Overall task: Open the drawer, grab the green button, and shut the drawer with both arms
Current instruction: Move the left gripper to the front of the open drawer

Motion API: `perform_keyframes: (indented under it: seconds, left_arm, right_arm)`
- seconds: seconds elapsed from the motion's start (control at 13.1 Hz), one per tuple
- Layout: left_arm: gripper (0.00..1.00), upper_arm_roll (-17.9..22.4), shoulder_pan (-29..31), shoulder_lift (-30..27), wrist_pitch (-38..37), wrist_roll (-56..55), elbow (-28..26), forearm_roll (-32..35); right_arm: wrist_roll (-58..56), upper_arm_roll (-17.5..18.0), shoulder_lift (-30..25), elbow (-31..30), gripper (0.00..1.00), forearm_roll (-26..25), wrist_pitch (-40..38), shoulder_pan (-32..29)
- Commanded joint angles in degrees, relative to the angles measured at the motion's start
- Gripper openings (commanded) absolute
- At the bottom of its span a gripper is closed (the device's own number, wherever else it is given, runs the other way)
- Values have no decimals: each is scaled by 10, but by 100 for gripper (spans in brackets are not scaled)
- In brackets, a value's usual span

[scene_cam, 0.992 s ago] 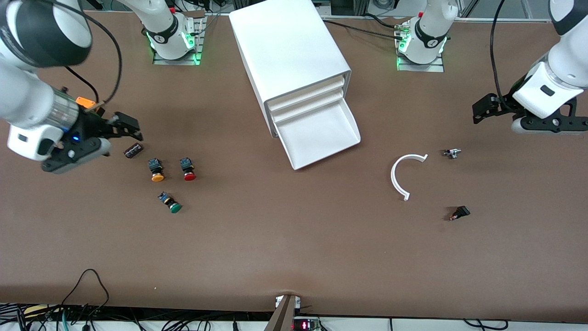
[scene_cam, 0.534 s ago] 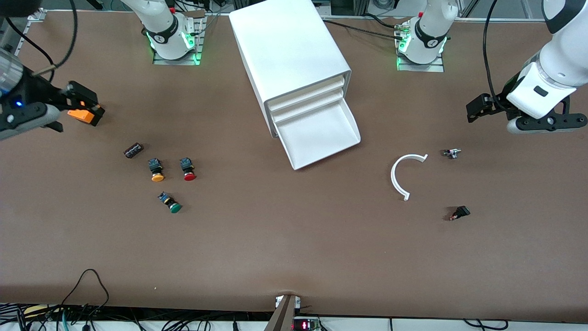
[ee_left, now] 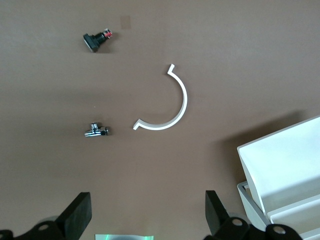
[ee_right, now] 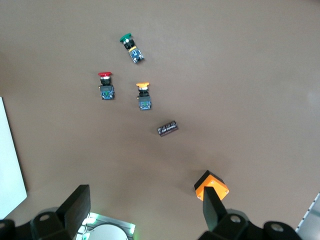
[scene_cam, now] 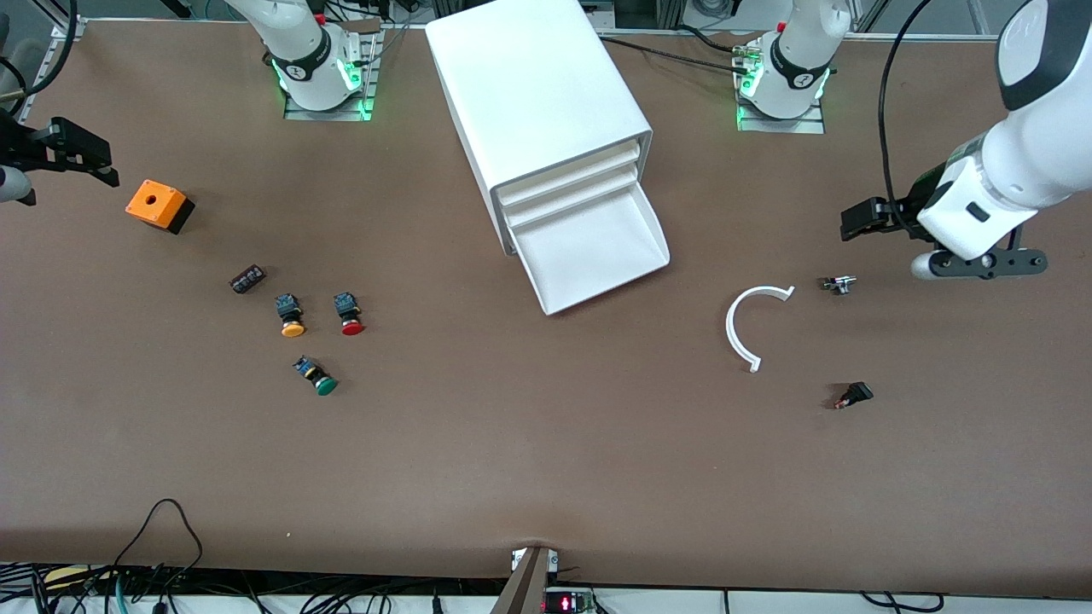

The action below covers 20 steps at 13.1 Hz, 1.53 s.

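Observation:
The drawer (scene_cam: 593, 247), lowest of three in the white cabinet (scene_cam: 537, 94), is pulled out and looks empty; its corner shows in the left wrist view (ee_left: 285, 165). The green-capped button (scene_cam: 317, 378) lies on its side on the table toward the right arm's end, also in the right wrist view (ee_right: 131, 47). My right gripper (scene_cam: 95, 158) is open and empty above the table's edge at the right arm's end (ee_right: 145, 212). My left gripper (scene_cam: 855, 220) is open and empty above the table near a small metal part (ee_left: 147, 215).
A yellow-capped button (scene_cam: 290, 315) and a red-capped button (scene_cam: 348, 313) lie just farther from the camera than the green one. Nearby are a small black component (scene_cam: 247, 279) and an orange box (scene_cam: 159, 205). A white arc (scene_cam: 751, 324), metal part (scene_cam: 839, 284) and black part (scene_cam: 853, 396) lie toward the left arm's end.
My right gripper has drawn back from over the buttons to the table's edge, uncovering the orange box. My left gripper has moved slightly toward the cabinet. The objects have not moved.

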Motion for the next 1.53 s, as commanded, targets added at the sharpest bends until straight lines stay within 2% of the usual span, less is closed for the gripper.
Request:
perform_keyframes:
  seconds: [0.0, 0.15, 0.31, 0.38, 0.46, 0.61, 1.07, 1.45]
  left_arm:
    - [100, -2, -27, 51, -10, -36, 25, -18]
    - [100, -2, -52, 86, 5, -100, 26, -33]
    - [100, -2, -75, 107, 56, -129, 25, -33]
    - [100, -2, -88, 123, 74, -142, 26, -31]
    - [100, -2, -105, 137, 95, -164, 26, -29]
    - [100, -2, -127, 163, 140, -214, 25, -27]
    - [100, -1, -183, 222, 211, -309, 26, -26]
    - [100, -1, -210, 275, 309, -340, 21, -26]
  right_arm:
    - [-2, -12, 4, 21, 100, -6, -17, -3]
    - [-27, -12, 7, 21, 100, 1, -16, -3]
    - [-29, -8, -3, 17, 100, 4, -23, -2]
    - [-31, -12, -9, 18, 100, 0, -33, -2]
    - [-32, -30, -28, 14, 100, 0, -32, -2]
    - [-49, -36, -42, 7, 100, 0, -33, -2]
    - [-47, -30, -27, -15, 100, 7, -21, 1]
    - [-36, -27, -60, -80, 100, 8, 31, 1]
